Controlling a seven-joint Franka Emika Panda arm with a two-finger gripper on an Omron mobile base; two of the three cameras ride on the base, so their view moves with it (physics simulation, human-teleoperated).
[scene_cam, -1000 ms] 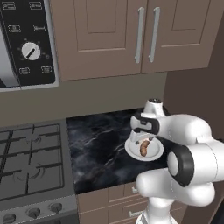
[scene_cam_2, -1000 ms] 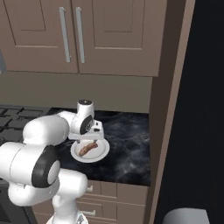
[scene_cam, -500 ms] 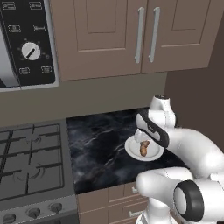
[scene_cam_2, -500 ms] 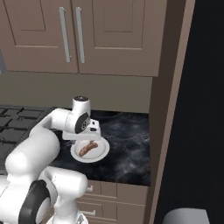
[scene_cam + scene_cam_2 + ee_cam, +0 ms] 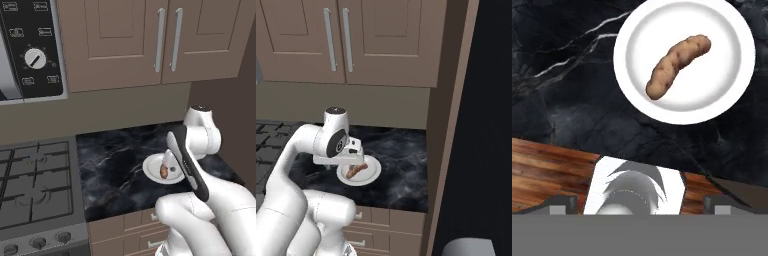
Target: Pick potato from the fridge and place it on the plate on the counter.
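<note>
Nearest the base, light brown drawers (image 5: 131,226) are seen below the counter edge, with the white arm rising in front of them. The gripper (image 5: 354,152) is held above the near side of the plate (image 5: 152,170), clear of it. The finger tips (image 5: 560,204) are seen spread wide at the bottom of the hand view, with nothing between them.

The potato (image 5: 677,65) is recorded lying on the plate (image 5: 732,95), roughly at its centre, as an elongated brown curved lump set diagonally. It is touched by neither finger. The plate rests flat on the counter (image 5: 115,170), near the front edge, about midway along the black veined top.

To the left of the counter a grey gas stove (image 5: 32,185) is noted. Behind, brown upper cabinets (image 5: 130,40) with two vertical metal handles are mounted above the backsplash. At the right of the right base view, the dark side of the fridge (image 5: 481,125) is seen.
</note>
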